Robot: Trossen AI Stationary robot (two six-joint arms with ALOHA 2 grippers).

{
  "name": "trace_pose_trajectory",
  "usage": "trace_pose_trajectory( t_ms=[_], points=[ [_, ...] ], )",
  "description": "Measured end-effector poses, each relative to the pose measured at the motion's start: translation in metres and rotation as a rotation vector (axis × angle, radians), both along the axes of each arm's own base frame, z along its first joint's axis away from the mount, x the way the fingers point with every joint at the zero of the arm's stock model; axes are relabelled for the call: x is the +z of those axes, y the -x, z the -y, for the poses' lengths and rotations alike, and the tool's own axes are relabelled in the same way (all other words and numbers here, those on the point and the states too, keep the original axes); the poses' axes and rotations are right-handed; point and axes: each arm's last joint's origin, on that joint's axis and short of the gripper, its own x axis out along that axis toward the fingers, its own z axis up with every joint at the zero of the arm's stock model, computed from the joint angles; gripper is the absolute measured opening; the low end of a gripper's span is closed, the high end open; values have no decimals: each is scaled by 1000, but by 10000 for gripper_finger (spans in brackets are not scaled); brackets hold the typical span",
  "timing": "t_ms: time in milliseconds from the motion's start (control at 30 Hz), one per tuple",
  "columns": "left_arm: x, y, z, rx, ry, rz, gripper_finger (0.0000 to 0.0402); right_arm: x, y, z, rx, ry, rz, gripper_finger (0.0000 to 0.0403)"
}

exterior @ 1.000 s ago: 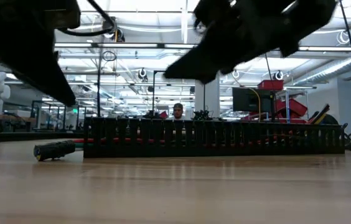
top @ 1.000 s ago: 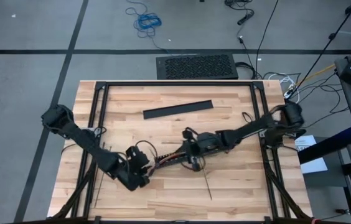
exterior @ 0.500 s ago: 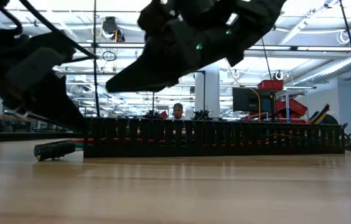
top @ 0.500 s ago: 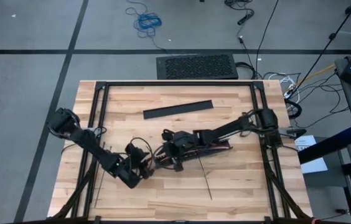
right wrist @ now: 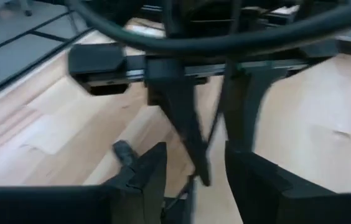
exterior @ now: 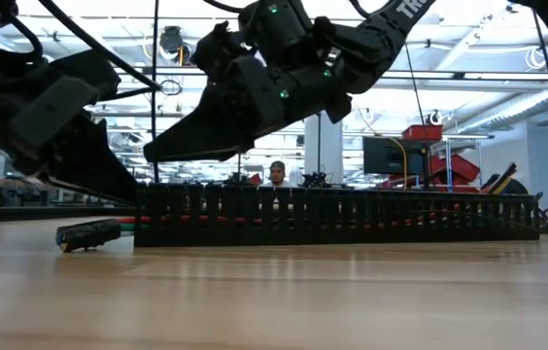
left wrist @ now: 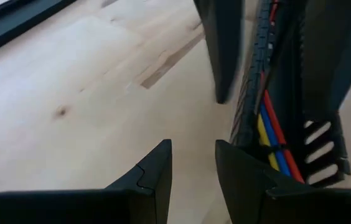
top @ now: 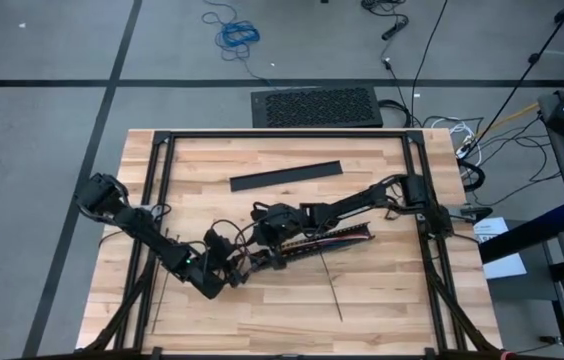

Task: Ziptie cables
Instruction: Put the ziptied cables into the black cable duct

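The cables [left wrist: 272, 138] are yellow, blue and red wires lying inside a long black slotted channel [top: 320, 241] on the wooden table; the channel also shows in the low view [exterior: 332, 219]. A thin black ziptie [top: 333, 291] lies flat on the table near the channel. My left gripper [left wrist: 193, 168] is open and empty at the channel's left end, one finger close beside it; I cannot tell whether it touches. My right gripper [right wrist: 194, 171] is open and empty, above the same end, facing my left gripper [top: 237, 263].
A flat black channel cover [top: 287, 175] lies toward the table's far edge. A small black cylinder [exterior: 85, 234] lies left of the channel. A black frame [top: 157, 200] runs along the table's sides. A person [exterior: 277, 174] shows in the room behind.
My right gripper has gone toward the table's left edge along the channel, from over its middle to over its left end, close to my left gripper. The channel and the cables have stayed in place.
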Motion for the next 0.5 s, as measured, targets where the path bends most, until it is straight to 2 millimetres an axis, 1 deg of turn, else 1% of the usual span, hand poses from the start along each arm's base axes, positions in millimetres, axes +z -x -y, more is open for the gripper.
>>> trace_pose_trajectory(
  t_ms=[67,133,200,267,300,400,500],
  points=[
    [0,-1,-1,5,1,1,120,0,0,0,9,-4,-2,134],
    [0,-2,-2,10,4,0,118,-1,0,1,7,-4,-7,110],
    [0,-2,-4,14,3,-3,111,-1,0,3,4,-2,-10,74],
    [0,-3,-4,12,1,-6,101,-1,0,7,-1,5,-6,30],
    [0,-3,-4,10,6,-9,96,-1,0,8,0,11,-3,16],
    [0,-3,-4,5,13,-15,84,-1,0,12,-10,10,-7,4],
    [0,-3,-4,4,13,-15,80,-4,1,13,-23,-11,-46,1]
  ],
)
